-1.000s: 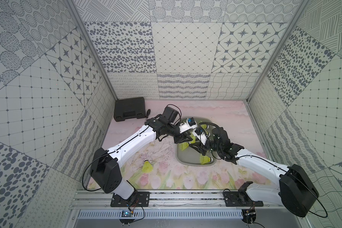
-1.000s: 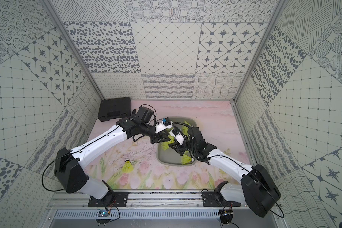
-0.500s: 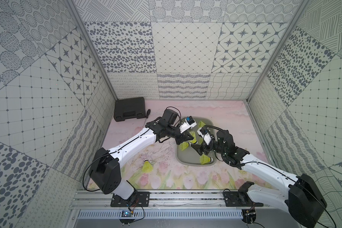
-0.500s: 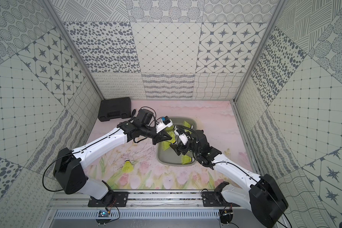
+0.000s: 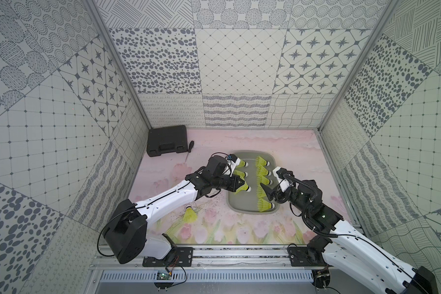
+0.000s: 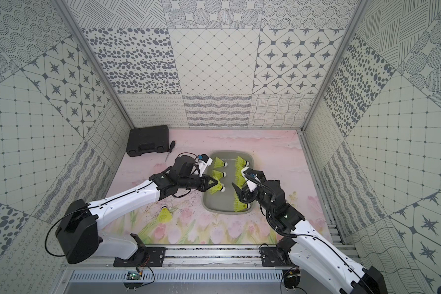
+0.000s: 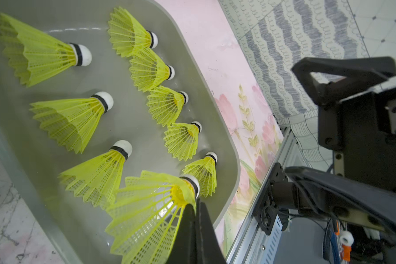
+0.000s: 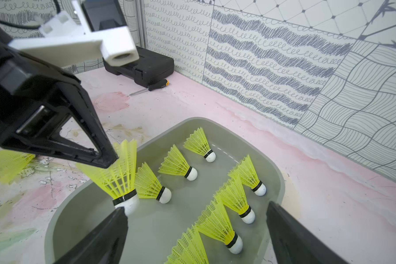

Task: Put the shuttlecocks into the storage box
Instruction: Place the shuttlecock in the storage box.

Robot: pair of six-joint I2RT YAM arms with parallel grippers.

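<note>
Left gripper (image 8: 110, 160): jaws pinching skirt of neon-yellow mesh shuttlecock (image 8: 121, 180) over shallow grey plastic storage box (image 8: 160, 220). Right gripper (image 8: 196, 209): jaws spread wide, holding nothing.

**Surroundings.** Black hard case (image 5: 166, 140) (image 6: 148, 140) – moulded, with a recessed handle on its near side – lies flat in the far left corner of the counter (image 5: 290, 152), close to the side and rear walls. Screwdriver (image 5: 190, 147) (image 6: 171, 147): on the counter just beside the case's right edge, black handle toward the rear wall, bare shaft toward the front. The right wrist view (image 8: 151, 88) shows an orange mark at the handle's end. Counter surface: pale pink, with printed tulips and green leaves along the front. Walls (image 5: 239, 63): grey-on-white panels – dots, stars, grids, waves. An aluminium rail (image 5: 239, 254) runs along the front edge. A small green circuit board (image 5: 161, 275) sits on the slotted grey strip below it.
</note>
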